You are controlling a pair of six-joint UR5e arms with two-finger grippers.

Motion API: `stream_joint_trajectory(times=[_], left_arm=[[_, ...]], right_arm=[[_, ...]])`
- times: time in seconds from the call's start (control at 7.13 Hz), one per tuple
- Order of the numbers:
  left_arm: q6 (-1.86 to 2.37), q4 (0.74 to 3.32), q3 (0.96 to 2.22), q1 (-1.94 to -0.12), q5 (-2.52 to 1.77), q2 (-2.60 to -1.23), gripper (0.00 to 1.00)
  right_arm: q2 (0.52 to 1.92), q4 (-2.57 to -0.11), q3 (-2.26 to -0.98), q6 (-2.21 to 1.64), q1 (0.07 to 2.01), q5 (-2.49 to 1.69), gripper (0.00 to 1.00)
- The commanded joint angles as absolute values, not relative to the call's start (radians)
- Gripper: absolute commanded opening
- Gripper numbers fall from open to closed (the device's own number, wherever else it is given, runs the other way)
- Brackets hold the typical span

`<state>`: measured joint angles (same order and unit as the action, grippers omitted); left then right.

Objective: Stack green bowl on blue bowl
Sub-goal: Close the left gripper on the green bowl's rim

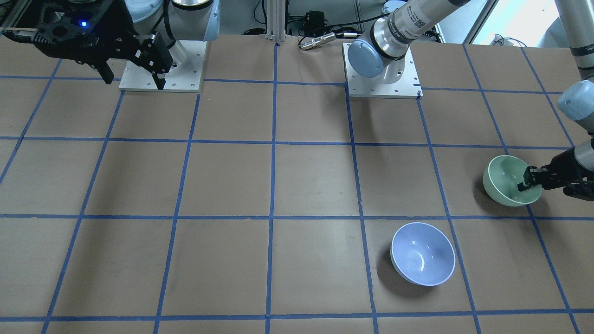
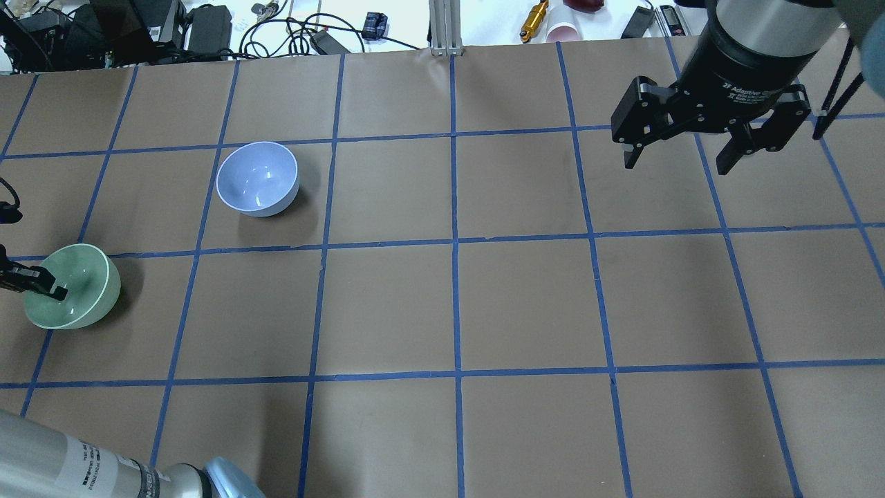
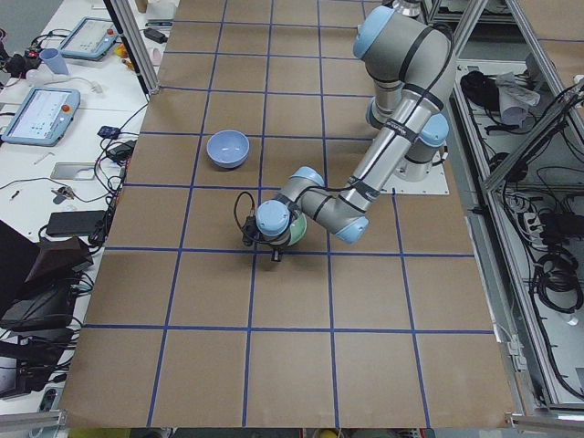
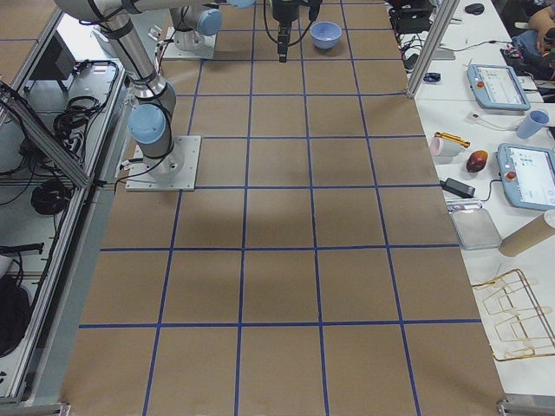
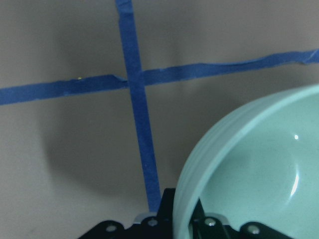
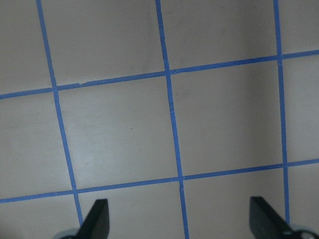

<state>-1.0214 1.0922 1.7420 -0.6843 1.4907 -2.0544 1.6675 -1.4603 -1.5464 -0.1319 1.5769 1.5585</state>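
The green bowl (image 1: 506, 180) is tilted and held a little above the table at the robot's far left; it also shows in the overhead view (image 2: 76, 287) and the left wrist view (image 5: 259, 169). My left gripper (image 1: 529, 182) is shut on its rim, one finger inside the bowl and one outside. The blue bowl (image 1: 422, 260) stands upright on the table, apart from it, and shows in the overhead view (image 2: 257, 178). My right gripper (image 2: 681, 155) is open and empty, high over the table's other side.
The table (image 2: 456, 304) is brown paper with a blue tape grid. Cables, tools and a pink cup (image 2: 560, 31) lie beyond its far edge. Both arm base plates (image 1: 383, 76) sit at the robot's side.
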Motion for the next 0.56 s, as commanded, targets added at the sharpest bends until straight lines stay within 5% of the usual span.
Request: stream_joint_trajectory(times=[0.0, 0.42], left_arm=[[-1.019, 1.094, 1.741, -0.684, 1.480, -2.051, 0.00], [-0.973, 1.137, 1.733, -0.687, 1.451, -2.019, 0.00]], right_arm=[[1.667, -1.459, -1.546, -0.132, 1.577, 1.559, 1.00], [1.667, -1.460, -1.546, -0.132, 1.577, 1.559, 1.00]])
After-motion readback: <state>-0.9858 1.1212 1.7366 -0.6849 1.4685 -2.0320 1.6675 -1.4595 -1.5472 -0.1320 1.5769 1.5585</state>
